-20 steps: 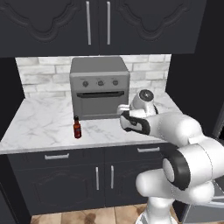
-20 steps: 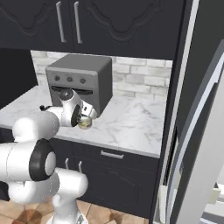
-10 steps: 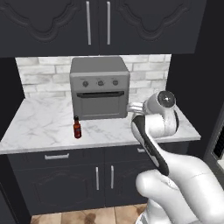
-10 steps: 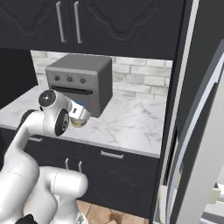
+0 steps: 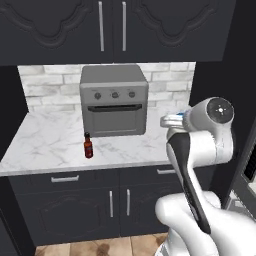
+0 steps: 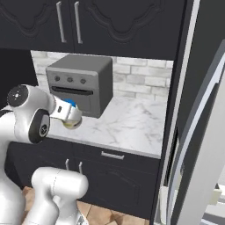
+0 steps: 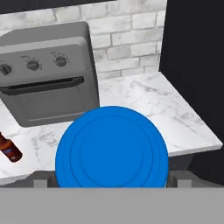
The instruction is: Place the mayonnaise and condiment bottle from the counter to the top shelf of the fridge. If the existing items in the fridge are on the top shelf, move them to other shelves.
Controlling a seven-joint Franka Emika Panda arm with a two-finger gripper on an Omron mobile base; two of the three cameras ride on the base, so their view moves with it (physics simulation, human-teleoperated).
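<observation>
My gripper is shut on the mayonnaise, whose blue lid faces the hand camera between the two fingertips. In the right base view the cream jar hangs at the gripper, above the front of the counter. In the left base view the jar shows beside the toaster oven's right side. The condiment bottle, dark red with a black cap, stands upright on the counter in front of the oven's left corner; it also shows at the hand view's left edge. The fridge door stands ajar at the right.
A grey toaster oven sits at the back of the counter against the white brick wall. Black upper cabinets hang above it and black lower cabinets with silver handles are below. A dark panel separates counter and fridge.
The arm has swung round, its big joints moving from low right to upright. The hand and the jar in it have shifted slightly right and up in the left base view. The bottle has not moved.
</observation>
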